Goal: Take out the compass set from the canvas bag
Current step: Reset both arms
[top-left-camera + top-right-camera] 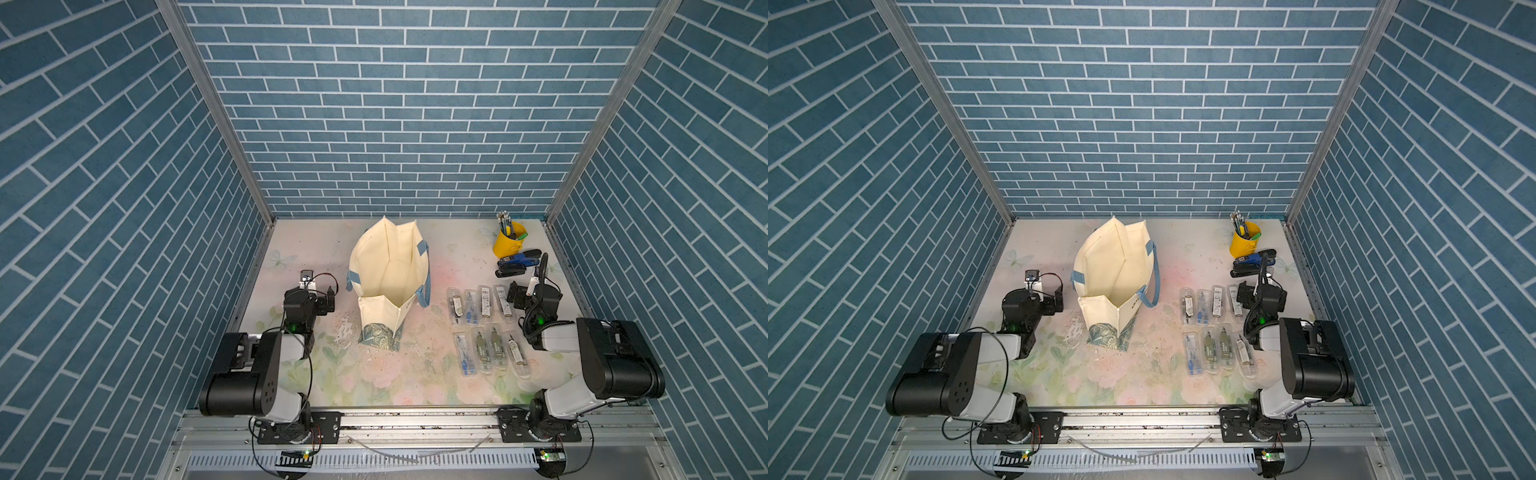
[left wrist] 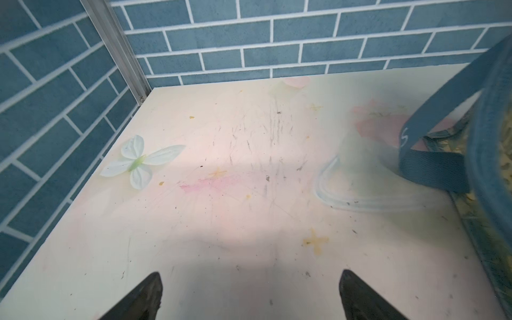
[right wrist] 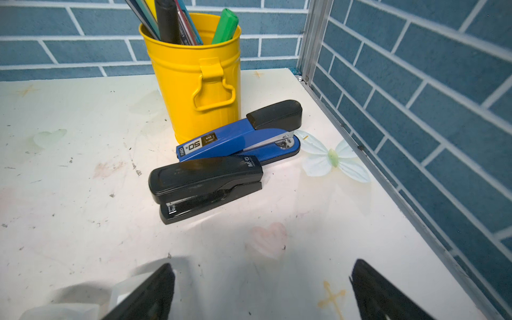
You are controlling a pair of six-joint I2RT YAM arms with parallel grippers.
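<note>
The canvas bag [image 1: 368, 257] is standing open at the middle of the tabletop [image 1: 415, 374], its mouth running from the near edge toward the far edge, with only cream lining showing inside. The left gripper [image 2: 249, 274] is hanging just beside the bag's left wall, jaws spread wide and empty. The right gripper [image 3: 263, 264] is gaping empty too. Clear-cased compass sets [image 1: 470, 309] are lying in two rows between the bag and the right arm, lengthwise toward the far edge. Any reach into the bag is looking shorter for the left.

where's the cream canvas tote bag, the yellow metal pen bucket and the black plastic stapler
cream canvas tote bag [image 1: 377, 312]: a top view, near outer panel
yellow metal pen bucket [image 3: 177, 83]: right wrist view, side wall
black plastic stapler [image 3: 205, 173]: right wrist view, top cover
</note>
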